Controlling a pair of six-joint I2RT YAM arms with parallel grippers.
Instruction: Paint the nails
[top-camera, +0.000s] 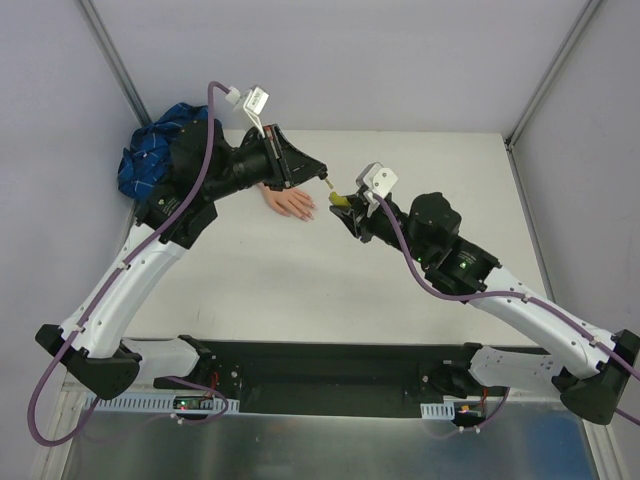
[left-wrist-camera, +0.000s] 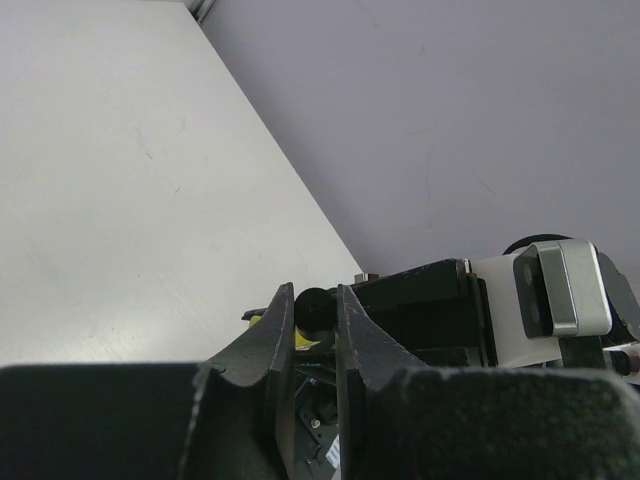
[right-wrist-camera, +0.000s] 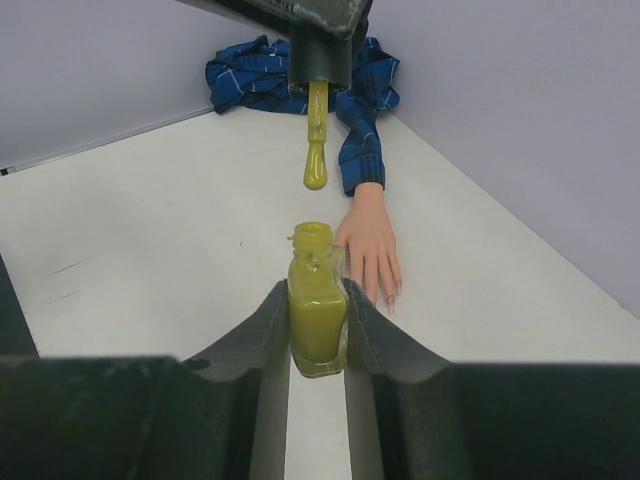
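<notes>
The flesh-coloured mannequin hand (top-camera: 292, 205) lies flat on the table, its blue plaid sleeve (top-camera: 150, 155) at the back left. Its pinkish nails (right-wrist-camera: 389, 296) point toward the right arm. My left gripper (top-camera: 318, 176) is shut on the black brush cap (left-wrist-camera: 315, 310). The yellow-wet brush (right-wrist-camera: 315, 165) hangs from the cap, just above the bottle's open mouth. My right gripper (top-camera: 340, 205) is shut on the open bottle of yellow polish (right-wrist-camera: 317, 310) and holds it upright, just right of the hand's fingertips. The nails are hidden in the left wrist view.
The white table (top-camera: 400, 290) is walled by grey panels at the back and both sides. The right arm's white wrist camera (left-wrist-camera: 560, 290) is close in front of the left gripper. The bunched sleeve (right-wrist-camera: 300, 75) lies in the far corner.
</notes>
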